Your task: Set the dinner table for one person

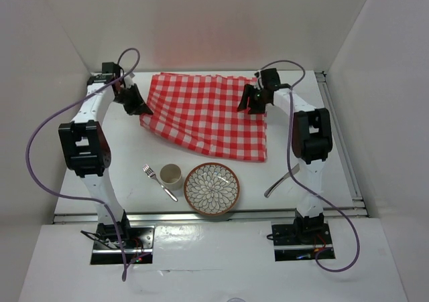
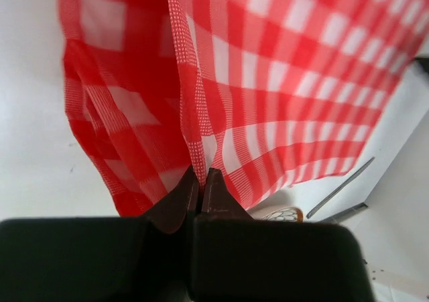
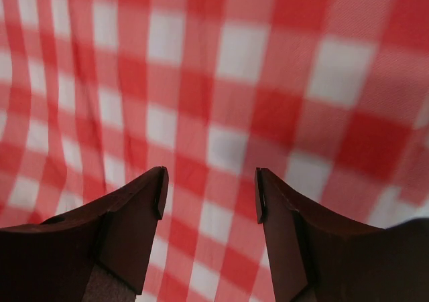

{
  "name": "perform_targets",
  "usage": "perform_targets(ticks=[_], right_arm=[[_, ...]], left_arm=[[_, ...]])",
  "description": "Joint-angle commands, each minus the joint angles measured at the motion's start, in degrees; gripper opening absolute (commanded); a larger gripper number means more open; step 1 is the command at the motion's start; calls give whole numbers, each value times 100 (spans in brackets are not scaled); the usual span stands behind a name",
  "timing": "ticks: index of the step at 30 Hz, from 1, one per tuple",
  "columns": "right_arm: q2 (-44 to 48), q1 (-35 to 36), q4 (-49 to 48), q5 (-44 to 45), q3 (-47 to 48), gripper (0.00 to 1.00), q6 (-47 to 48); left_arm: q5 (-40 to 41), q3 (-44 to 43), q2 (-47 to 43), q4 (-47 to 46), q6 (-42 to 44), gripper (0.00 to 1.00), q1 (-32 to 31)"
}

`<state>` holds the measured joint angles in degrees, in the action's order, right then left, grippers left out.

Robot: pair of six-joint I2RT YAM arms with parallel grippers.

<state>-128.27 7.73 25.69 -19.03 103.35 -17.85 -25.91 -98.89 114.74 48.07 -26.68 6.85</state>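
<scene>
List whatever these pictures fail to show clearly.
Top view: inside of the cup, too small to read.
Top view: the dinner table beneath the checked cloth, covered.
Left wrist view: most of the plate, behind the left fingers.
Right wrist view: blurred checked cloth; whether the right fingers touch it is unclear.

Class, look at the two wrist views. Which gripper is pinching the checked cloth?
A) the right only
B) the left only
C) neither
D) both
B: the left gripper has its fingers closed on a fold of the cloth, while the right gripper has its fingers spread apart over the cloth, gripping nothing.
</scene>
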Motion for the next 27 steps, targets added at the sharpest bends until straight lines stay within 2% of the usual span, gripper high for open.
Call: perform_targets(ticks=[1, 9, 11, 13, 15, 16, 17, 21, 23, 27], right_arm=[[881, 298, 59, -320, -700, 66, 88], [1076, 809, -12, -497, -1474, 65, -25], [1076, 879, -12, -418, -1598, 65, -26], [1137, 932, -64, -418, -1739, 65, -26], [1189, 932, -64, -418, -1818, 64, -26], [1190, 985, -64, -418, -1818, 64, -26], [1190, 985, -64, -348, -1818, 62, -26], [1331, 1108, -12, -182, -1818, 61, 36], [1383, 1108, 50, -49, -1818, 57, 36], [1454, 986, 50, 101, -1950, 57, -183]], left_arm=[[-160, -386, -22, 553, 303, 0, -26], [393, 1459, -461, 158, -57, 0, 202], [516, 1776, -461, 10, -179, 7, 334], [806, 1891, -461, -182, -302, 21, 413], [597, 1891, -461, -482, -303, 25, 475], [544, 1813, -461, -553, -303, 30, 475], [543, 1499, -357, -467, -303, 32, 475], [492, 742, 162, -106, -242, 32, 475], [324, 678, 215, -105, -189, 30, 475], [262, 283, 487, -26, -66, 28, 475]])
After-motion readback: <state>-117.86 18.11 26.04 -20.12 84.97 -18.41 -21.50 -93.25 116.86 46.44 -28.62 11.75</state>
